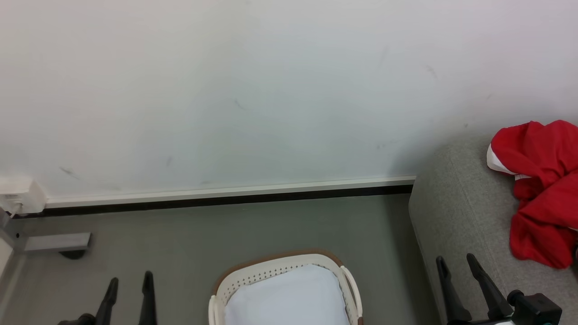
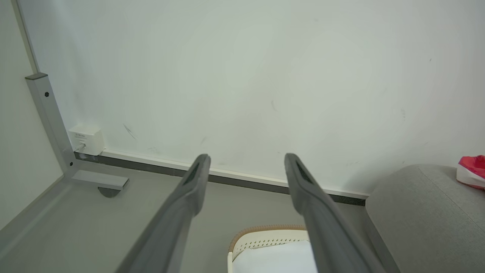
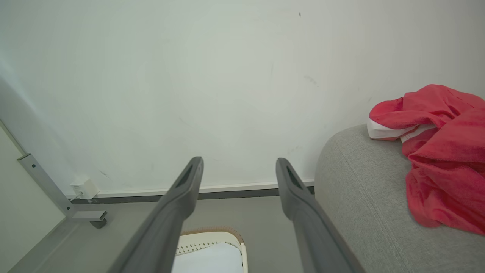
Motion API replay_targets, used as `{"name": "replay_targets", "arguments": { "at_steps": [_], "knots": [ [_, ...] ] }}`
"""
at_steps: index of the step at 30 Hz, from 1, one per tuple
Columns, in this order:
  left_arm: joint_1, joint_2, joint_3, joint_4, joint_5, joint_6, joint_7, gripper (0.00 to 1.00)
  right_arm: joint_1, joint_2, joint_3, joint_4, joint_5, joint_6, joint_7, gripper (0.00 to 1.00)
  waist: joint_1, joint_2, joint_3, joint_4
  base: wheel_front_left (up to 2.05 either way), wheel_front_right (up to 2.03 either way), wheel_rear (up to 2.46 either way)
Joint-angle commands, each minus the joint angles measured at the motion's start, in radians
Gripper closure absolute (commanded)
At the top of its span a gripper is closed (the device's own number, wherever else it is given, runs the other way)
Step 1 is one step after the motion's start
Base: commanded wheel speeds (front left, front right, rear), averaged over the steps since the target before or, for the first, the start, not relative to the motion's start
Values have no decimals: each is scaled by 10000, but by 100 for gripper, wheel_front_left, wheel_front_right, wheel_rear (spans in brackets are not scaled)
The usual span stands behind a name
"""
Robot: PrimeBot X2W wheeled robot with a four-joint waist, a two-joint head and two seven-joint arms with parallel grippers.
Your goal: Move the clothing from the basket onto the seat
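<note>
Red clothing [image 1: 542, 189] on seat [image 1: 456, 216], right; basket [image 1: 271, 270] bottom bare; left gripper [image 1: 130, 276], right gripper [image 1: 455, 258] jaws apart, empty; task seemingly complete.

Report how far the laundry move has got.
Done: the red clothing lies heaped on the grey seat, and the visible part of the basket is bare down to its pale bottom.
In hand: nothing. The left end effector and right end effector are open and empty.
Left: probably nothing, though the basket's near part is cut off, so a leftover garment cannot be ruled out.
</note>
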Motion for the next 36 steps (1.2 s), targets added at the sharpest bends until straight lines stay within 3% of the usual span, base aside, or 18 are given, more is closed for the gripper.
{"name": "replay_targets", "arguments": {
  "at_steps": [1, 6, 7, 36],
  "knots": [
    [91, -53, 34, 28, 173, -68, -3, 0, -117, 20, 0, -14, 12, -23, -43, 0, 0, -1, 6, -23, 0, 0, 0],
    [109, -363, 491, 104, 560, -420, -3, 0, -157, 105, 69, -74, -62, -23, -39, 0, 0, -1, 27, -95, 0, 0, 0],
    [4, -400, 498, 111, 465, -440, 0, 100, -21, 97, 88, -52, -29, 0, -9, 100, 0, -1, 28, -96, 0, 0, 0],
    [-623, -642, 780, 416, -3922, -734, 1285, 100, -172, 248, -880, -140, 4014, -4, 1185, 100, 0, -1, 78, 57, 0, 0, 0]
  ]
}}
